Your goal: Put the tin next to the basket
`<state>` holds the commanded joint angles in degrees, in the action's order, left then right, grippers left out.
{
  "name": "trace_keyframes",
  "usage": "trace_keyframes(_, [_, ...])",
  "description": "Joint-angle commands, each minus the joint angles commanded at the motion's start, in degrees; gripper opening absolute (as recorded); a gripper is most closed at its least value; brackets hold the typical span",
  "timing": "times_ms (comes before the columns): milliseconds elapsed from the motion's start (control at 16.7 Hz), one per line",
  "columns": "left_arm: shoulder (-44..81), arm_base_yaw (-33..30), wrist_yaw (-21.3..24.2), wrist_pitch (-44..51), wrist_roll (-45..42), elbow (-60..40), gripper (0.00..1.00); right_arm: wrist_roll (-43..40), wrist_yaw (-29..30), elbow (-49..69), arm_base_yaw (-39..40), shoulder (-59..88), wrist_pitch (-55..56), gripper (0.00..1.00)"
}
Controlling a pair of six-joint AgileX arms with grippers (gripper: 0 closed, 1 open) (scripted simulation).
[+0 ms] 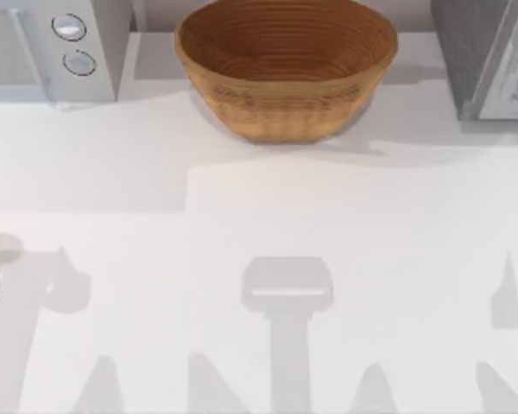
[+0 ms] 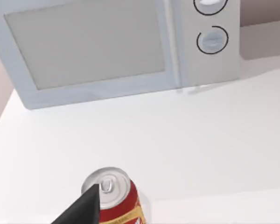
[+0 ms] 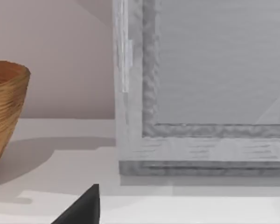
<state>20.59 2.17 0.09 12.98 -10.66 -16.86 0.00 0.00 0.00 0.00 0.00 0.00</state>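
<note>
While the tin (image 2: 113, 198) stands before the microwave (image 2: 121, 46), ungrasped, my left claw (image 2: 84, 207) nears; spread indeterminable. Next: grasp, carry beside basket (image 1: 285, 73).

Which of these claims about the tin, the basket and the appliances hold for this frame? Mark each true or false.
1. The tin stands upright on the table. True.
2. The tin lies inside the basket. False: the basket is empty.
3. The microwave sits left of the basket in the top view. True.
4. The basket is tipped on its side. False: it sits upright, opening upward.
</note>
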Motion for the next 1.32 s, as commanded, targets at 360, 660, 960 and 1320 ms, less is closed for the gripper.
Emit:
trace_keyframes(360, [29.44,3.11,0.09,18.32,-15.45,-24.50,1.00,0.00,0.00,0.00,0.00,0.00,0.00,1.00])
trace_keyframes(660, [54.47,5.87,0.05,33.89,-28.61,-45.57,1.00,0.00,0.00,0.00,0.00,0.00,0.00,1.00])
trace_keyframes(960, [75.72,8.28,0.00,47.15,-39.64,-63.33,1.00,0.00,0.00,0.00,0.00,0.00,0.00,1.00])
trace_keyframes(1320, [90.82,9.95,0.01,56.43,-47.29,-75.58,1.00,0.00,0.00,0.00,0.00,0.00,0.00,1.00])
